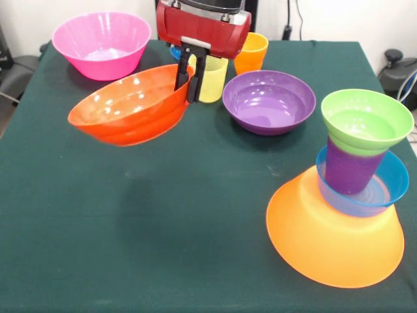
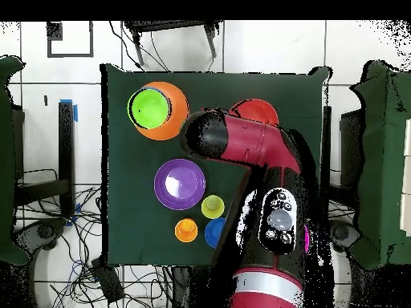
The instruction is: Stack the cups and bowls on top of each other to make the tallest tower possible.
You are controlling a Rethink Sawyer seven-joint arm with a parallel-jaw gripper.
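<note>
My gripper (image 1: 189, 77) is shut on the right rim of the medium orange-red bowl (image 1: 130, 105) and holds it tilted above the table; in the overhead view the arm hides most of this bowl (image 2: 258, 111). The tower stands at the front right: the upturned yellow-orange bowl (image 1: 335, 241) (image 2: 173, 114) carries the light blue bowl (image 1: 389, 186), the purple cup (image 1: 348, 166) and the green bowl (image 1: 366, 120) (image 2: 148, 107). The yellow cup (image 1: 215, 81) (image 2: 212, 206) stands just behind the gripper. The orange cup (image 1: 251, 52) (image 2: 186, 230) is further back.
The large pink bowl (image 1: 101, 44) sits at the back left. The purple bowl (image 1: 268, 101) (image 2: 179, 184) sits right of the gripper. The dark blue bowl (image 2: 213, 233) is mostly hidden behind the arm. A dark green cloth (image 1: 130, 248) covers the table.
</note>
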